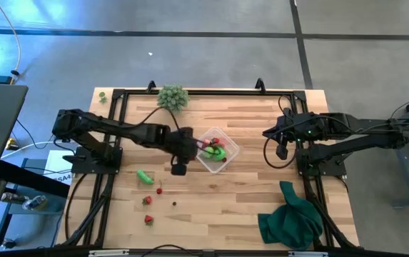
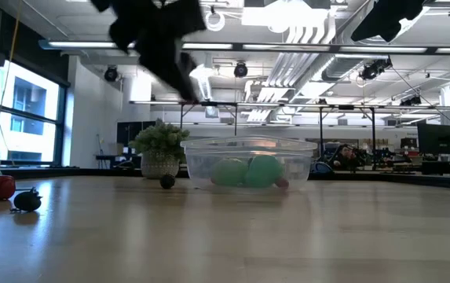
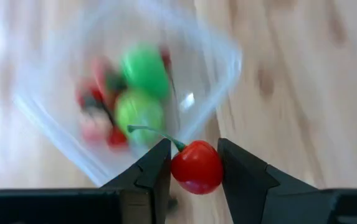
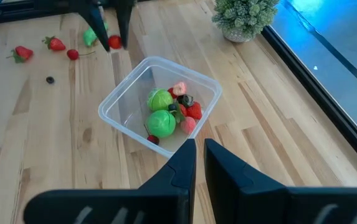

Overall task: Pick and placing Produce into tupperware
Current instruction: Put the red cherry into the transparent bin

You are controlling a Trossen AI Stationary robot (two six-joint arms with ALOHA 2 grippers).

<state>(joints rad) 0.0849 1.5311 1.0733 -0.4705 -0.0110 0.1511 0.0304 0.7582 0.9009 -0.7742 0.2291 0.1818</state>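
Observation:
The clear tupperware [image 1: 217, 150] stands mid-table with two green round pieces and several red ones inside [image 4: 166, 112]. My left gripper [image 3: 195, 163] hangs above the table just left of the tupperware, shut on a red cherry [image 3: 197, 168] with a green stem. More produce lies on the wood near the front left: a green oblong piece [image 1: 145, 176], red berries [image 1: 148, 201] and a small dark one [image 1: 174, 202]. My right gripper [image 4: 200, 155] waits shut, raised at the table's right side, with nothing in it. My left gripper pinches the cherry's round body [image 3: 178, 171] between its two fingers, one on each side. The fingers [image 3: 156, 174] slant down from the table's left. The cherry is lifted clear of the table [image 4: 114, 42], and its stem [image 3: 150, 130] sticks out toward the tupperware.
A pale green bushy clump [image 1: 173, 97] stands at the far edge. A dark green cloth [image 1: 290, 218] lies bunched at the front right corner. A black frame [image 1: 118, 93] runs along the table's edges. Bare wood lies in front of the tupperware.

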